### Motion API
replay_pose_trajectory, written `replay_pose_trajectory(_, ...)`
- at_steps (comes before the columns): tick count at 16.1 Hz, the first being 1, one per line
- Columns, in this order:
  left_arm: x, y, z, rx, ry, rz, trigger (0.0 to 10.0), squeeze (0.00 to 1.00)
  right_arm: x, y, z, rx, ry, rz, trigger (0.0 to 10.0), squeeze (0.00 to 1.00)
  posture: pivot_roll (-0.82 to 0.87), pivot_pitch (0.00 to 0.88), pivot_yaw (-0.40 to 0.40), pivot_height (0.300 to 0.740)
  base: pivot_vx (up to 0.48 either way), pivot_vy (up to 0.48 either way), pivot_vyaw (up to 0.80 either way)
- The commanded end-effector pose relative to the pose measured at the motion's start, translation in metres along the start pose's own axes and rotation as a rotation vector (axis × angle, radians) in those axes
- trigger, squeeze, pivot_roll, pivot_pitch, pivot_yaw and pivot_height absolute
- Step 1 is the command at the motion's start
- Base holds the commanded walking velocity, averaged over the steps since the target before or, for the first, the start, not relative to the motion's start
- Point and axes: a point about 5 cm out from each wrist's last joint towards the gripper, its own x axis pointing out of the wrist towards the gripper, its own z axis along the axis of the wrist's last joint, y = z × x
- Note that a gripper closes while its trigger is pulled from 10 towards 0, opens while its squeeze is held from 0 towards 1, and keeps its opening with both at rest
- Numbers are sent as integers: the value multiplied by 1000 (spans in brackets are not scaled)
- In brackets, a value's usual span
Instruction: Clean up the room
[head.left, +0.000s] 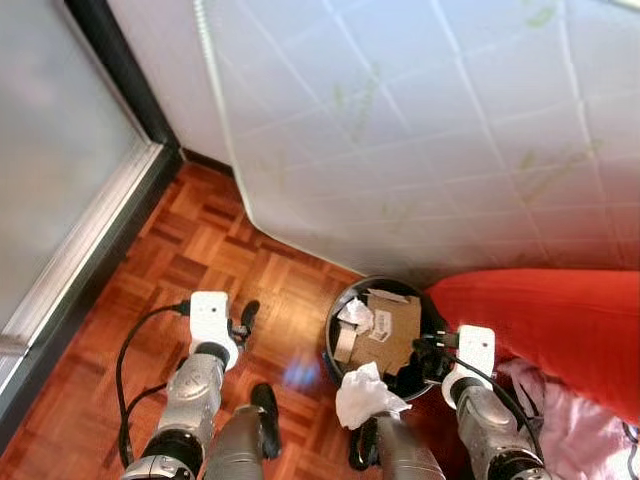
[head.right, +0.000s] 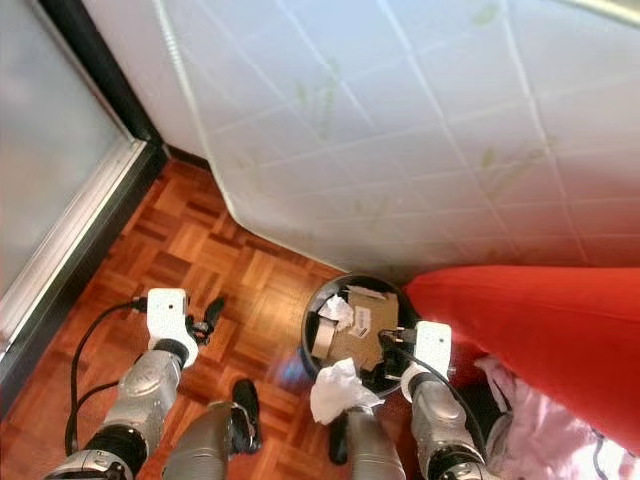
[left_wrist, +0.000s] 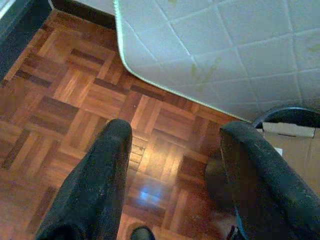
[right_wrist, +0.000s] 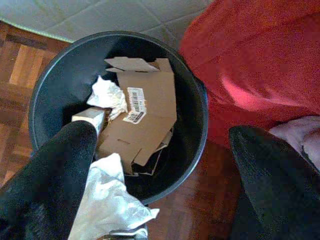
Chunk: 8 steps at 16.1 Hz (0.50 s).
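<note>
A round black waste bin (head.left: 334, 322) stands on the parquet floor, holding a flattened cardboard box (right_wrist: 150, 110) and a crumpled white paper (right_wrist: 107, 95). My right gripper (right_wrist: 162, 137) hangs open just above the bin's near rim. A second crumpled white paper (head.left: 366, 394) lies at that rim beside one finger (right_wrist: 55, 175), with the fingers not closed on it. Whether it rests on my leg or the rim I cannot tell. My left gripper (left_wrist: 177, 132) is open with nothing in it, above bare floor left of the bin.
A white quilted mattress (head.left: 420, 130) leans behind the bin. A red cushion (head.left: 550, 320) presses against the bin's right side, with pink cloth (head.left: 575, 435) below it. A sliding glass door (head.left: 50, 170) with a dark frame borders the left. My black feet (head.left: 265, 405) stand on the parquet.
</note>
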Motion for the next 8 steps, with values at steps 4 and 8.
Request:
replay_pose_trajectory(4,-13,3,-26,-7,100,11,10000,0,1,-4,2,58,5,-28,10000,0,94,296,-69,740,0,0,0)
replay_pose_trajectory(8,-17,2,-37,-11,150,20,10000,0,5,-5,26,115,-113,-30,10000,0,95,235,-71,740,0,0,0)
